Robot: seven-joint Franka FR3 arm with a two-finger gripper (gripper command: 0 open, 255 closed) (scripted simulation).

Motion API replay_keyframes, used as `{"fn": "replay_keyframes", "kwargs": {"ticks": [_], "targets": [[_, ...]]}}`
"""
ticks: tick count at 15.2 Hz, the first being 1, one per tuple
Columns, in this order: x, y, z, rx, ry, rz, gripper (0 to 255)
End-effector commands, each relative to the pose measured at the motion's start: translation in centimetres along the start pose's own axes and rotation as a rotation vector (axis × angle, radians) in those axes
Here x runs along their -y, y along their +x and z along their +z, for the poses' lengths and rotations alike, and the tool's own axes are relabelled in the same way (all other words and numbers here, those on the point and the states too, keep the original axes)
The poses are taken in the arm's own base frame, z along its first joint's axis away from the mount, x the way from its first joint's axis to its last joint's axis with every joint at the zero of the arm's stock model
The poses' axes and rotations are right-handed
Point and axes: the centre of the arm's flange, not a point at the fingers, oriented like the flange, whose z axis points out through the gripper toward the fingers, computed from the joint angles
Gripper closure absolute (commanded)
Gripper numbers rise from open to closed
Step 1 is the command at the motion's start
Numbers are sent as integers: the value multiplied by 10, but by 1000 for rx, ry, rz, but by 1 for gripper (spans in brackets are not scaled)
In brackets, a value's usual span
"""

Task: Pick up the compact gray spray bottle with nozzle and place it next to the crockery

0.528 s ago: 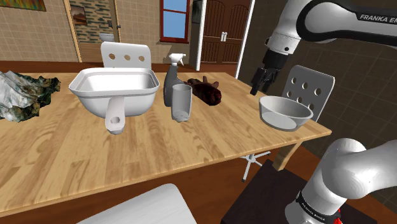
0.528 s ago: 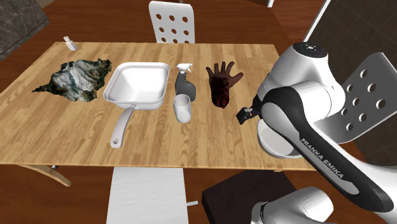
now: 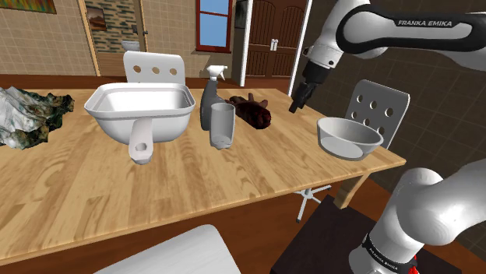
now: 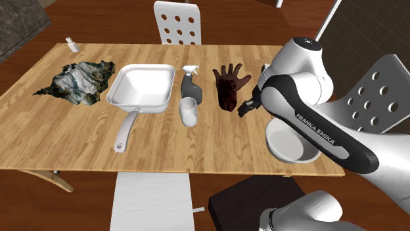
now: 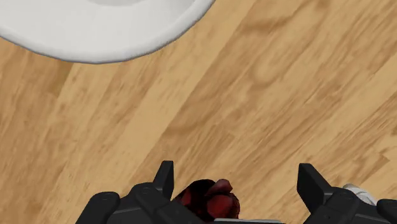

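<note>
The spray bottle stands upright on the tabletop, grey with a pale nozzle. It is between a white square pan and a dark red-brown glove. A pale cup stands just in front of it. In the shoulder view the cup covers the bottle's lower side, and whether the two touch cannot be told. The pan's handle points toward the near edge of the tabletop. A crumpled grey-green lump lies beyond the pan, near the tabletop's end, and a small white bottle stands at the far corner there.

The claw hangs above the tabletop, between the glove and a white bowl, well apart from the spray bottle. Its fingers stand wide apart with nothing clasped. In the wrist view part of the glove shows low between them, untouched. In the second exterior view the arm covers part of the bowl.

White chairs with round holes stand behind the pan and beside the bowl. The arm's forearm reads "FRANKA EMIKA"
</note>
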Motion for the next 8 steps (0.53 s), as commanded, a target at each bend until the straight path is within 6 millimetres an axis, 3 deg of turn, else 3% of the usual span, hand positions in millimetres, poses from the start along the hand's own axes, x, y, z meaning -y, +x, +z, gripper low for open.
{"fn": "replay_keyframes", "kwargs": {"ticks": [1, 8], "targets": [[-7, 23, 8, -26, 25, -91, 0], [-13, 102, 34, -105, 120, -393, 0]]}}
